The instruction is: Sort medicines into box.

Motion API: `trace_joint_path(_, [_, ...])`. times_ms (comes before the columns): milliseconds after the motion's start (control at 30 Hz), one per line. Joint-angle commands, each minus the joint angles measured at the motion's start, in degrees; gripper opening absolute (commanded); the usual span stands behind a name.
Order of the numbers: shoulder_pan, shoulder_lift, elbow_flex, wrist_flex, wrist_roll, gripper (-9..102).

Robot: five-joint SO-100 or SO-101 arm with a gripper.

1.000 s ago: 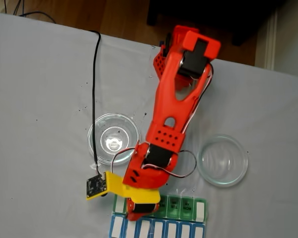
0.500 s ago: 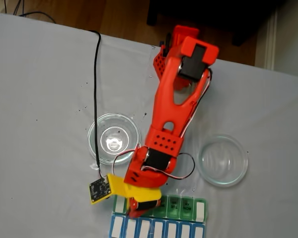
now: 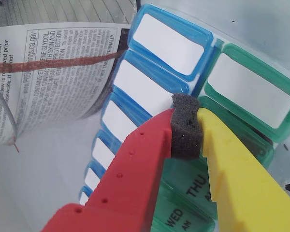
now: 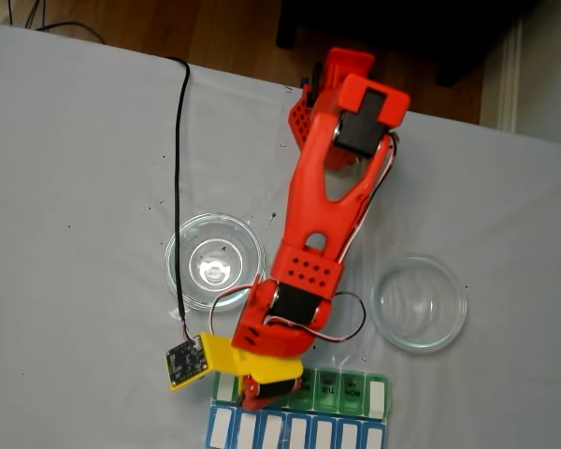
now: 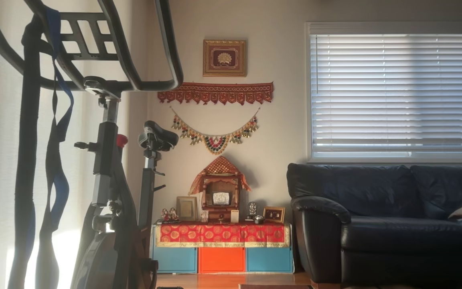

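the table under its grey cloth carries everything, and my red arm reaches down the fixed view to the bottom edge. two clear glass dishes sit either side of my forearm, and both look empty from above; i see no balls in them.

below my wrist lies the box, the green row, touching the blue row beside it. in the wrist view the green row runs along the right, with lids lettered thu and wed showing under me, and the blue row runs beside it on the left.

my gripper is over the seam between the two rows. my red and yellow fingers are pressed onto the dark foam pad between them. i cannot tell whether a ball is pinched there; none shows.

the risks, as i judge them: so close to the seam, a released ball could drop into the blue row or bounce off a shut green lid. pushing lower could shove both rows across the cloth. a printed sheet lies just beyond the blue row.
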Motion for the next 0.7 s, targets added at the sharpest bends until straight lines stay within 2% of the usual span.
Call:
trace_joint_path(0, [0.09, 2.9, 0.0, 2.02, -0.44, 1])
trace_joint_path(467, [0.0, 4.75, 3.16, 3.08, -0.62, 1])
trace_joint_path(567, [-0.44, 5.27, 6.06, 1.14, -2.11, 1])
trace_joint_path(667, [-1.23, 6.24, 12.48, -5.01, -7.65, 1])
